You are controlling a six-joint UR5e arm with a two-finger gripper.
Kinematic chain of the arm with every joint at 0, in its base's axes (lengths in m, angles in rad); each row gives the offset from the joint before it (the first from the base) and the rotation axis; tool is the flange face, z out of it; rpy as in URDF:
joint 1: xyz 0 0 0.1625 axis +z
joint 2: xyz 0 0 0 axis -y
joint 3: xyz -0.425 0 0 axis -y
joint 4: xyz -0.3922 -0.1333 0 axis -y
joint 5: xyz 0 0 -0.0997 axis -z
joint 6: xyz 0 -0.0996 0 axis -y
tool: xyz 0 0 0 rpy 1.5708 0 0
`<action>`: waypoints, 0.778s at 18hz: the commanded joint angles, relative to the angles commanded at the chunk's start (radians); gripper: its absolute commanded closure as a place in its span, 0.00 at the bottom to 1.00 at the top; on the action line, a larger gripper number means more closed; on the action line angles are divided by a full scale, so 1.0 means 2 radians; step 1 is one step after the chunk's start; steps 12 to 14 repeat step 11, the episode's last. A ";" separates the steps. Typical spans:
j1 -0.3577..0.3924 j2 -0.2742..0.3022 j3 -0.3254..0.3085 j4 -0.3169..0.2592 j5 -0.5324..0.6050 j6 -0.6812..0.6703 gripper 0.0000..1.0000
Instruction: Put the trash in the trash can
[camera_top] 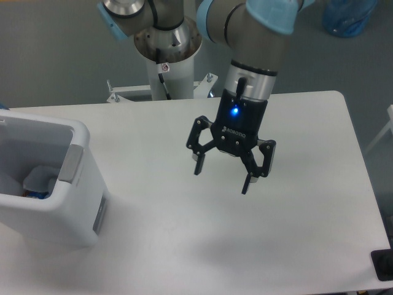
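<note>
The white trash can [73, 218] stands on the table at the far left, partly cut off by the frame edge. Inside it I see a pale bluish piece with a blue bit beneath, likely the trash [42, 180]; which piece it is I cannot tell. My gripper [221, 176] hangs open and empty above the middle of the white table, well to the right of the trash can, fingers slanting down, a blue light glowing on its body.
The white table [295, 233] spans the view, with its right edge near x 600. The arm's white base column [169, 67] rises behind the far edge. A blue bottle-like object [349, 15] stands on the floor at top right. A black item [384, 264] sits at the lower right corner.
</note>
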 joint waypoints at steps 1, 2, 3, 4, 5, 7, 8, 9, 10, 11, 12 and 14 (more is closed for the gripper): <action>0.013 -0.002 -0.011 0.001 0.032 0.024 0.00; 0.023 -0.003 -0.015 0.000 0.051 0.043 0.00; 0.031 -0.005 -0.015 -0.001 0.058 0.052 0.00; 0.038 -0.008 -0.015 -0.002 0.059 0.054 0.00; 0.042 -0.008 -0.016 -0.002 0.059 0.055 0.00; 0.039 -0.006 -0.015 -0.002 0.055 0.055 0.00; 0.038 -0.006 -0.016 -0.002 0.059 0.055 0.00; 0.037 -0.007 -0.017 -0.002 0.059 0.055 0.00; 0.036 -0.008 -0.017 -0.002 0.060 0.054 0.00; 0.036 -0.009 -0.017 -0.001 0.060 0.054 0.00; 0.036 -0.009 -0.017 -0.001 0.060 0.054 0.00; 0.036 -0.009 -0.017 -0.001 0.060 0.054 0.00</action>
